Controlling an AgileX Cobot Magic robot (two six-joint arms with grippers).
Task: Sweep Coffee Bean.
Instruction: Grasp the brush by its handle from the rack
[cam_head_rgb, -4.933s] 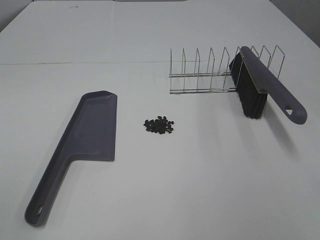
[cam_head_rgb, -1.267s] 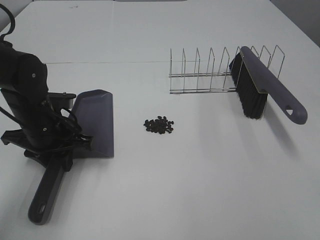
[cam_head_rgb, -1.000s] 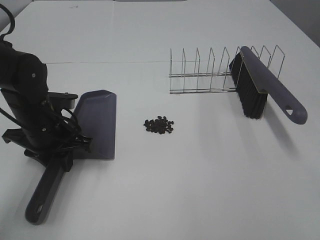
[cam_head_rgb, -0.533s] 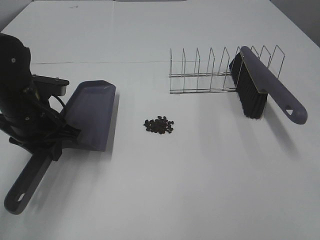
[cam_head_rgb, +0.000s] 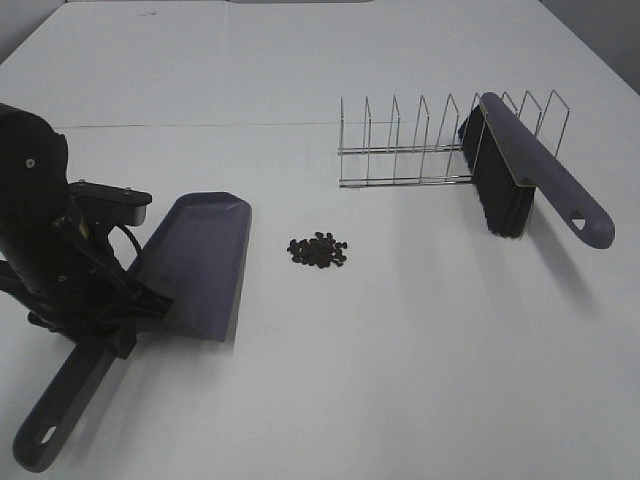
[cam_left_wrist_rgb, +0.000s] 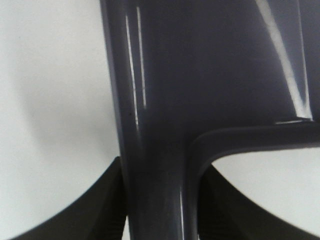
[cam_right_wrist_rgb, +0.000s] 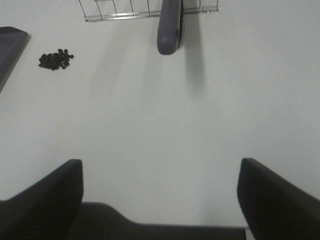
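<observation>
The coffee bean pile (cam_head_rgb: 318, 250) lies in a small dark heap at the table's middle; it also shows in the right wrist view (cam_right_wrist_rgb: 56, 59). My left gripper (cam_head_rgb: 115, 335) is shut on the grey-purple dustpan (cam_head_rgb: 200, 262) where handle meets pan. The pan is tilted, its lip facing the beans a short way off. In the left wrist view the black fingers (cam_left_wrist_rgb: 107, 205) clamp the dustpan handle (cam_left_wrist_rgb: 155, 170) from both sides. The brush (cam_head_rgb: 530, 170) leans in the wire rack (cam_head_rgb: 410, 150). My right gripper (cam_right_wrist_rgb: 160, 197) stands open above bare table, well short of the brush handle (cam_right_wrist_rgb: 169, 27).
The wire rack stands at the back right with the brush's black bristles (cam_head_rgb: 503, 200) hanging over its near side. The left arm's black body (cam_head_rgb: 40, 240) rises over the table's left side. The dustpan's long handle (cam_head_rgb: 55, 420) reaches toward the front left edge.
The left gripper has raised and tilted the dustpan and carried it to the right, nearer the beans. The beans and the brush have not moved.
</observation>
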